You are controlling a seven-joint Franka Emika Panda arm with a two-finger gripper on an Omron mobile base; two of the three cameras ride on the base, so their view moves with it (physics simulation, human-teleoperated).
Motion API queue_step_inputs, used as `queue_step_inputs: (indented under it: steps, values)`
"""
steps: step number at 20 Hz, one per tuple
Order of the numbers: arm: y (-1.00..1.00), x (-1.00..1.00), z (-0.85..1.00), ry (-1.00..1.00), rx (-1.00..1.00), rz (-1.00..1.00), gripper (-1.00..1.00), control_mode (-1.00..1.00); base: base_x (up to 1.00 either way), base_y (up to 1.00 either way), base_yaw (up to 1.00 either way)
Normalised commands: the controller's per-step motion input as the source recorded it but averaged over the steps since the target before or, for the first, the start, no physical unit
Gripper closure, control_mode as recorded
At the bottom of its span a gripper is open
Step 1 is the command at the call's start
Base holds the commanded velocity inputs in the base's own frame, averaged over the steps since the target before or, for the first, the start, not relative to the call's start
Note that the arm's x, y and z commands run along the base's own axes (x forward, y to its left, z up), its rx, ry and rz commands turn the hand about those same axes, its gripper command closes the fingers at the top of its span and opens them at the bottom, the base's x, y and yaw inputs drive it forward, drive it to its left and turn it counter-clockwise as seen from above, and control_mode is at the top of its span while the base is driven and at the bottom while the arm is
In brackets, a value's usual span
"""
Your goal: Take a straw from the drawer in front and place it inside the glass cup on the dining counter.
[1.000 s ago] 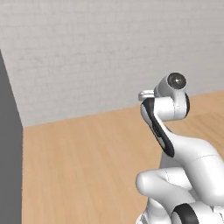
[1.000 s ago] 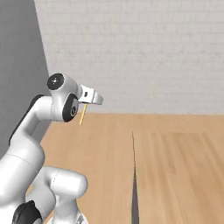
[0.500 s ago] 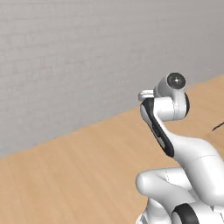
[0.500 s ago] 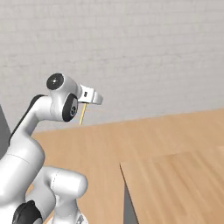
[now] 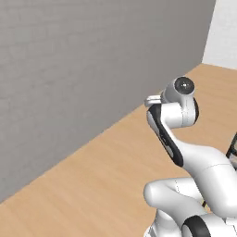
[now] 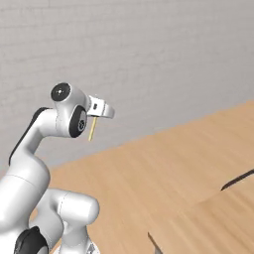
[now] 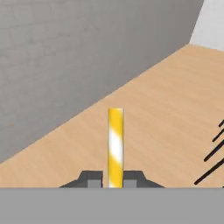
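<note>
Pincer clenched on the straw; arm folded, hand raised level above wood floor.

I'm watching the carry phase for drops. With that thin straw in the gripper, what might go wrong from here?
1. The thin yellow-and-white striped straw is pinched near one end by the shut two-finger gripper; it may swivel or slip.
2. The straw hangs below the gripper, so it may catch a counter edge.
</note>
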Motion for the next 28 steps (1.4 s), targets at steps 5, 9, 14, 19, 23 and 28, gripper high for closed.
queue_step_inputs:
  steps: [5, 9, 14, 19, 23, 28]
  values:
    - [0.0, 0.0, 0.0, 0.0, 0.0, 0.0, 1.0, 1.0, 0.72, 0.47, -0.64]
    - [0.0, 0.0, 0.0, 0.0, 0.0, 0.0, 1.0, 1.0, 0.7, 0.46, -0.64]
    - [0.0, 0.0, 0.0, 0.0, 0.0, 0.0, 1.0, 1.0, 0.83, 0.49, -0.61]
    - [0.0, 0.0, 0.0, 0.0, 0.0, 0.0, 1.0, 1.0, 1.0, 0.52, -0.54]
    - [0.0, 0.0, 0.0, 0.0, 0.0, 0.0, 1.0, 1.0, 1.0, 0.53, -0.54]
    - [0.0, 0.0, 0.0, 0.0, 0.0, 0.0, 1.0, 1.0, 1.0, 0.58, -0.56]
